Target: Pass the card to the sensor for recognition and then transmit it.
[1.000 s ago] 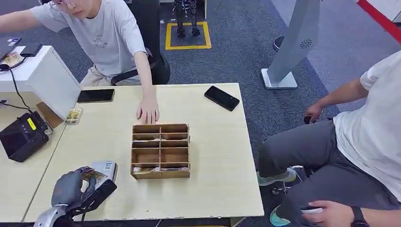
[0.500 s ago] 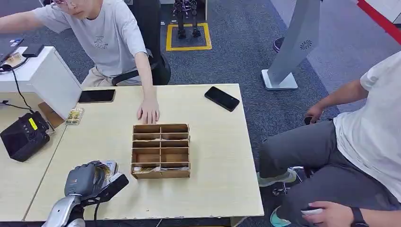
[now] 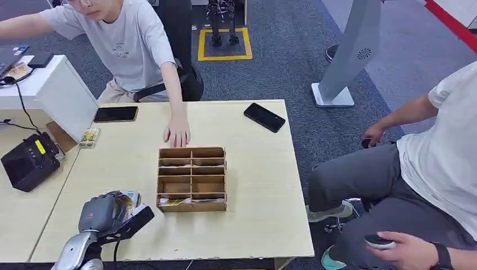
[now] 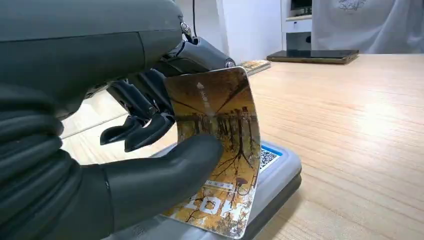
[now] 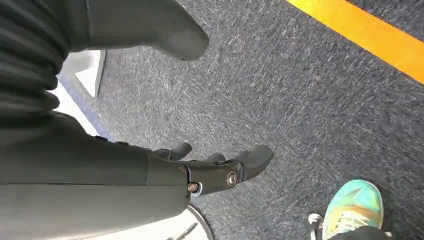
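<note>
A: Item one, glossy amber picture card [image 4: 215,150] — location?

B: Pinched between thumb and dark fingers [image 4: 145,130] of the left hand [image 3: 104,212], its lower edge on the flat grey sensor pad [image 4: 277,172], near-left on the pale wooden table [image 3: 259,185].

A: Item two, right hand [image 5: 220,167]?

B: Holding nothing, fingers apart, over grey carpet [image 5: 300,100].
</note>
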Controlling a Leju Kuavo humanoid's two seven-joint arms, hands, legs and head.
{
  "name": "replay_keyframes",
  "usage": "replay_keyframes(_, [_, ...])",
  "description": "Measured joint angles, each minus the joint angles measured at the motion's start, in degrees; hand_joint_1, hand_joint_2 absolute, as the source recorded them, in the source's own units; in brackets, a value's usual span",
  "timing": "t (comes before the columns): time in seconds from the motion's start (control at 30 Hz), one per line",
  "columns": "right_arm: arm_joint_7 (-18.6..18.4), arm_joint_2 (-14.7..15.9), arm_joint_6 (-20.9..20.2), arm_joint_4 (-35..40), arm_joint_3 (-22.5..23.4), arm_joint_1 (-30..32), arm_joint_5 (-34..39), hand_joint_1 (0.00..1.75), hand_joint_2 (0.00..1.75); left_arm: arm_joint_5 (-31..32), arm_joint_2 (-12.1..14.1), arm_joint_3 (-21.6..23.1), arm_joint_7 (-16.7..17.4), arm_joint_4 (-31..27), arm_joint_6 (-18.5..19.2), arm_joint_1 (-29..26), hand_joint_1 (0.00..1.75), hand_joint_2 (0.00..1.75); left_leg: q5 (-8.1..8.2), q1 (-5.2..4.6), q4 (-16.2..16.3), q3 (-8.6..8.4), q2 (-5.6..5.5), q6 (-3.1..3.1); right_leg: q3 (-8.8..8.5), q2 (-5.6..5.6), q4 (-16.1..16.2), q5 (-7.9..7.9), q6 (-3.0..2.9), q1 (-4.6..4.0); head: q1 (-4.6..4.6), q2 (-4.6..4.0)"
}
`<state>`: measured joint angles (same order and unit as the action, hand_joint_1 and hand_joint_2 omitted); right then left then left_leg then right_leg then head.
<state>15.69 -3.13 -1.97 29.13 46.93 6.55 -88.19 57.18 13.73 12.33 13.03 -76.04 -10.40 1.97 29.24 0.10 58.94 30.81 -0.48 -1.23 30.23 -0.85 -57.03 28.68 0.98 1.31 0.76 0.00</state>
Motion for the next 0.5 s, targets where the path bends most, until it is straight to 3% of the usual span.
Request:
replay_keyframes(0.33, [0.0, 0.7, 1.0, -1.9, -0.1, -0.5, 0.0, 0.0, 1.75, -1.4, -0.1, 0.0, -0.1, 0.1, 0.0, 0.0, 1.75, 1.75, -0.04, 0.01, 0.0, 0.01, -0.07, 0.06, 0.0, 0.06, 0.0, 0.0, 0.0, -0.01, 0.02, 0.0])
replay_keyframes(0.5, [0.0, 1.0, 2.3, -2.8, -0.1, -0.5, 0.1, 0.0, 1.75, -11.6, -0.4, -0.3, -3.0, -1.1, 2.0, -0.3, 1.75, 1.75, -0.05, 0.01, 0.0, 0.01, -0.09, 0.06, -0.01, 0.08, 0.0, 0.0, 0.0, 0.0, 0.02, 0.0])
